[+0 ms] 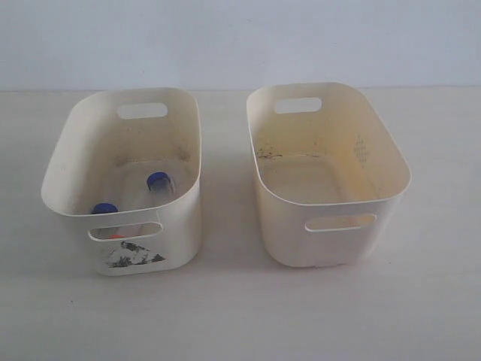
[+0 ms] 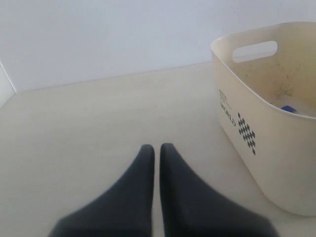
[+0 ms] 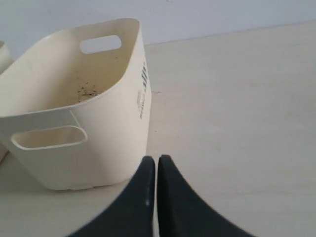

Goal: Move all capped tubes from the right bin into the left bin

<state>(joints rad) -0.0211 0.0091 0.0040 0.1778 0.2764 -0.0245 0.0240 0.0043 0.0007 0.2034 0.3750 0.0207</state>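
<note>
Both of my pincers hung over the pale table (image 1: pixel 225 316), outside the bins. The left pincer (image 2: pixel 156 148) had its jaws drawn together to a thin slit with nothing held, and the right pincer (image 3: pixel 156 160) was the same. Every one of the capped tubes (image 1: pixel 161 191) that showed lay in the left bin (image 1: pixel 83 143), the tub with the torn black-grey sticker (image 1: pixel 134 256) on its front. One blue cap (image 1: pixel 158 179) sat mid-floor, a second blue cap (image 1: pixel 104 208) was against the near wall, and an orange-red cap (image 1: pixel 116 235) was glimpsed through the front handle cutout. Their clear bodies were too faint to tell which way their long axes ran. The plain-fronted right bin (image 1: pixel 376 150) showed a bare floor with only dark specks (image 1: pixel 268 154), though the strip behind its front wall was hidden. My right pincer was near that bin's outer side and my left near the left bin's, so the right arm was the nearer to any tube left over; I judged that none remained and the transfer looked done. The bins stood apart with a lane of table between them, and open table on each outer side gave room to draw away
</note>
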